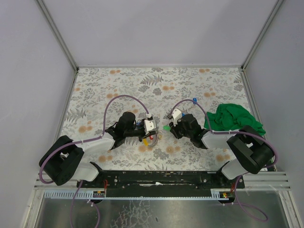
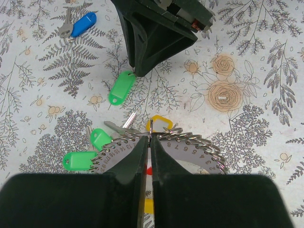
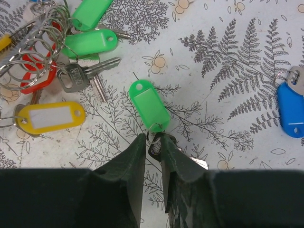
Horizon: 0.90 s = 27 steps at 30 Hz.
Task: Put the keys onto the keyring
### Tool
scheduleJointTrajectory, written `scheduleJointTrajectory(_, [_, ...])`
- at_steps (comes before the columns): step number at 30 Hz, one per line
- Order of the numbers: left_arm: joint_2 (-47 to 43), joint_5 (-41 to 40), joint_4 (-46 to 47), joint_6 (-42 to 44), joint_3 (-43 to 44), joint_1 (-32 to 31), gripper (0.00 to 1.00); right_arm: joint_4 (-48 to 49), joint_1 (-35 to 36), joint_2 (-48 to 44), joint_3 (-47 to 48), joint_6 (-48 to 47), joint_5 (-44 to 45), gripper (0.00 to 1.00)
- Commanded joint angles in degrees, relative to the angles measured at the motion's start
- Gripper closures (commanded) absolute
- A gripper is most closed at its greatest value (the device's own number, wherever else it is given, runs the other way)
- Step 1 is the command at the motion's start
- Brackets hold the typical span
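Two tools sit low over the bench (image 1: pixel 190 85). The left tool (image 2: pixel 148 145) is closed on the keyring (image 2: pixel 190 142), with tagged keys (image 2: pixel 80 161) clustered at its side. The right tool (image 3: pixel 153 142) is closing on the green-tagged key (image 3: pixel 149 105) at its small loop. A blue-tagged key (image 3: pixel 289 107) lies farther off, and a green cloth (image 1: pixel 233 118) beyond to the right.

Numbers on the keyring (image 2: pixel 190 153), little else to read.
Left wrist view: digits are stamped along the keyring's curved grey plate, 8, 7, 6, 5, 4, 3, 2 down the right side and what looks like 13, 12, 11, 10 on the left. Right wrist view: the stamp on the silver key (image 3: pixel 72 78) is too small to read.
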Motion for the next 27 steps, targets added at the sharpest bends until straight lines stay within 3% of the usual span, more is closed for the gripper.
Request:
scheduleJointTrajectory(1, [-0.7,1.0,3.55,-0.43,1.4,0.43,0.99,2.9,0.84,0.85,0.89,-1.12,1.64,0.75])
scheduleJointTrajectory(11, [-0.81,1.05,3.48,-0.45,1.38,0.45,0.99,2.39,0.86,2.06,1.29,-1.14,3.03,0.76])
scheduleJointTrajectory(19, [-1.09,1.02,3.46,-0.5,1.31,0.5,1.0,1.93,0.85,1.43,1.07,-0.52,2.71,0.99])
scheduleJointTrajectory(27, [-1.36,0.9,3.41,-0.35,1.22,0.43,1.0,-0.47,0.85,-1.33,1.73,-1.72,0.11,1.0])
